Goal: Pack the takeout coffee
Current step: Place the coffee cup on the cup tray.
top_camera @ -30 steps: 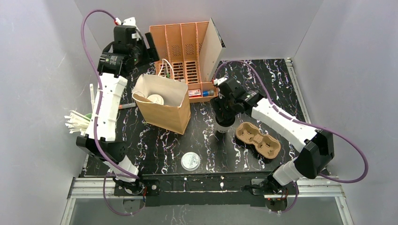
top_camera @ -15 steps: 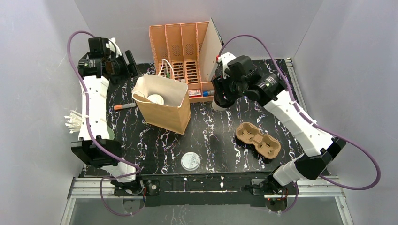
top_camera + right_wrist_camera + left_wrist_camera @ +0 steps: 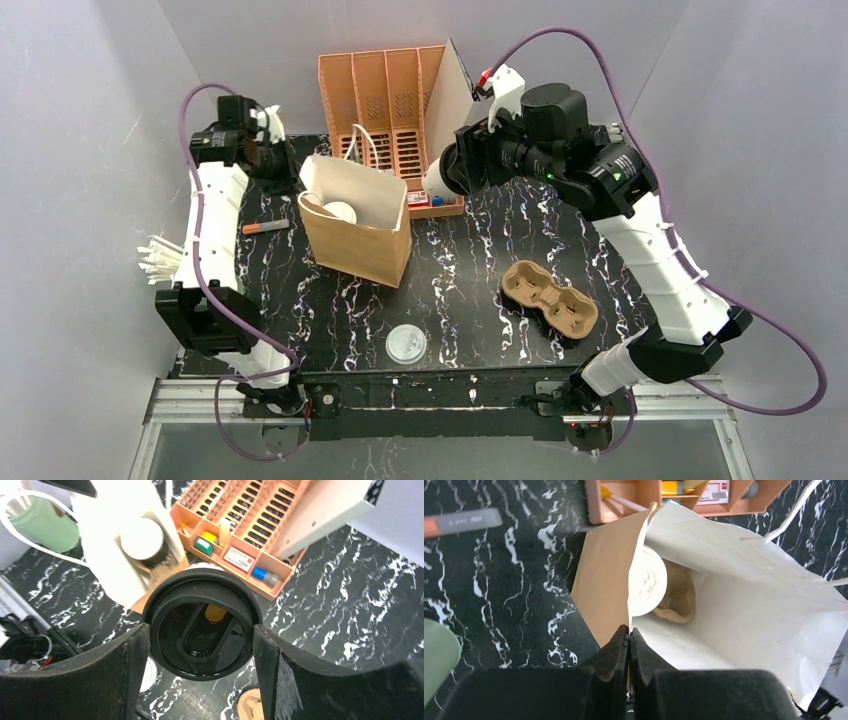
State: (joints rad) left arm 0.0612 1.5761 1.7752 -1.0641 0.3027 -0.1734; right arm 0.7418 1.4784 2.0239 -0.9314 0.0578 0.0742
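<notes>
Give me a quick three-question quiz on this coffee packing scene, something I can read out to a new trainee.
1. Fill in: the flat white lid lies on the ___.
2. True or false: the left claw is pinched on the rim of the paper bag.
3. What does the right claw hold?
A. the flat white lid
B. a black-lidded cup
C. the paper bag

Key: 1 table; 2 true; 3 B.
</notes>
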